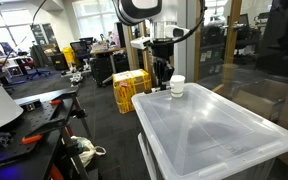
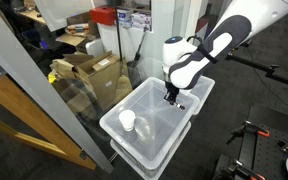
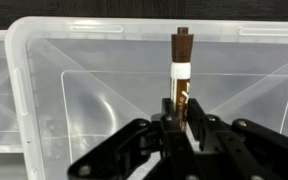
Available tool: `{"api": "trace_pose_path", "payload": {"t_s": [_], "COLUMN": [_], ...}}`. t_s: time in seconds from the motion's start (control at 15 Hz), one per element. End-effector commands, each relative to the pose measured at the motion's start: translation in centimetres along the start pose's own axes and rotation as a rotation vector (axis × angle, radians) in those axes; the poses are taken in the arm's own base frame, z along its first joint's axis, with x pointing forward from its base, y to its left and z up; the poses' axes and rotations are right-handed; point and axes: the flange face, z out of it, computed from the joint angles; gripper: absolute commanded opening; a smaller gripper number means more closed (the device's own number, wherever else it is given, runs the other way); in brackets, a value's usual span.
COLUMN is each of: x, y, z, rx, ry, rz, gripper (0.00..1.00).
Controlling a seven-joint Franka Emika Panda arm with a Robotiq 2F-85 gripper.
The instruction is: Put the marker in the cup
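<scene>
The marker (image 3: 182, 68), a slim reddish-brown pen with a white band and a dark end, is clamped between my gripper's (image 3: 182, 124) fingers and points away from them over the translucent bin lid (image 3: 84, 85). The white paper cup (image 1: 177, 87) stands upright on the lid near one end. In both exterior views my gripper (image 1: 162, 72) (image 2: 171, 97) hangs low over the lid (image 2: 156, 132), apart from the cup (image 2: 128, 121). The cup is out of the wrist view. The marker is too small to make out in the first exterior view.
The lidded bin (image 1: 219, 135) stacks on another bin. A yellow crate (image 1: 130, 90) stands on the floor behind it. A workbench with tools (image 1: 29, 115) is to the side. Cardboard boxes (image 2: 89, 70) and a glass partition (image 2: 44, 110) flank the bin.
</scene>
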Motion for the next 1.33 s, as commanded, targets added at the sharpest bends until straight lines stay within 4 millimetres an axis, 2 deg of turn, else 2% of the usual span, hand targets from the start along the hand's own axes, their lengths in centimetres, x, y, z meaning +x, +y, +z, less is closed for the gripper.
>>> {"api": "trace_pose_path", "payload": {"t_s": [0.0,0.27,0.67,1.27], "x": [-1.8,-2.2,-2.1,-1.1], "y": [-0.7,-1.4,-1.9,-2.1], "z": [-2.5,-3.5,-4.0,-4.4], "rx": [-0.043,-0.077,-0.138,-0.26], "ry": [0.026,0.05,0.089,0.201], "rz": [0.067,0.137,0.275,0.625], "gripper": [0.05,0.05,0.05,0.05]}}
